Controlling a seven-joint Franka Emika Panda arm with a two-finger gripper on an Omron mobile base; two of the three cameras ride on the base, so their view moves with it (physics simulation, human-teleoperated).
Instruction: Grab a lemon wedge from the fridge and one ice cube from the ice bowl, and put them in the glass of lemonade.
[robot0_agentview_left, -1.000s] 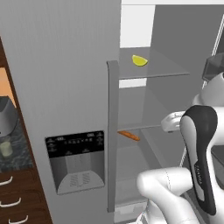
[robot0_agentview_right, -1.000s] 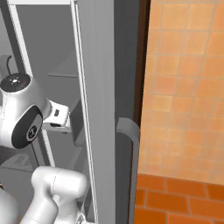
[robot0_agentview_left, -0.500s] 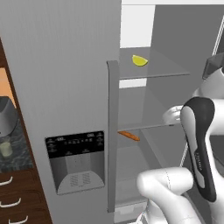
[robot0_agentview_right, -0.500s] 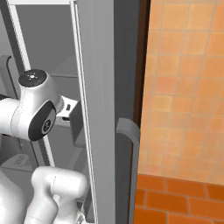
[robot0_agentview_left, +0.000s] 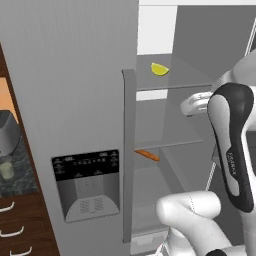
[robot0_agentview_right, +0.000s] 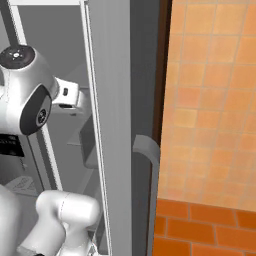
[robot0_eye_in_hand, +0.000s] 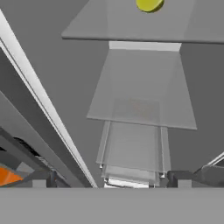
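Observation:
The fridge (robot0_agentview_left: 75, 75) stands with its left door shut and its right side open. The lemon wedge (robot0_agentview_left: 160, 69) lies on the upper glass shelf; in the hand view the lemon wedge (robot0_eye_in_hand: 149, 4) sits at the top edge, well beyond my fingertips (robot0_eye_in_hand: 43, 179). My gripper (robot0_eye_in_hand: 110, 180) is open and empty, pointing into the fridge below that shelf. My hand (robot0_agentview_left: 196, 102) hangs right of the shelves, lower than the wedge. The glass of lemonade (robot0_agentview_left: 7, 171) stands on the counter at far left. The ice bowl and ice cube are out of view.
A thin orange stick (robot0_agentview_left: 147, 155) lies on the lower shelf. The open door's edge (robot0_agentview_right: 112, 125) and its handle (robot0_agentview_right: 147, 150) stand right of the arm, with an orange tiled wall (robot0_agentview_right: 210, 100) beyond. A grey toaster (robot0_agentview_left: 7, 132) sits behind the glass.
The arm has lifted, carrying my hand upward inside the fridge toward the upper shelf. The gripper has stayed open.

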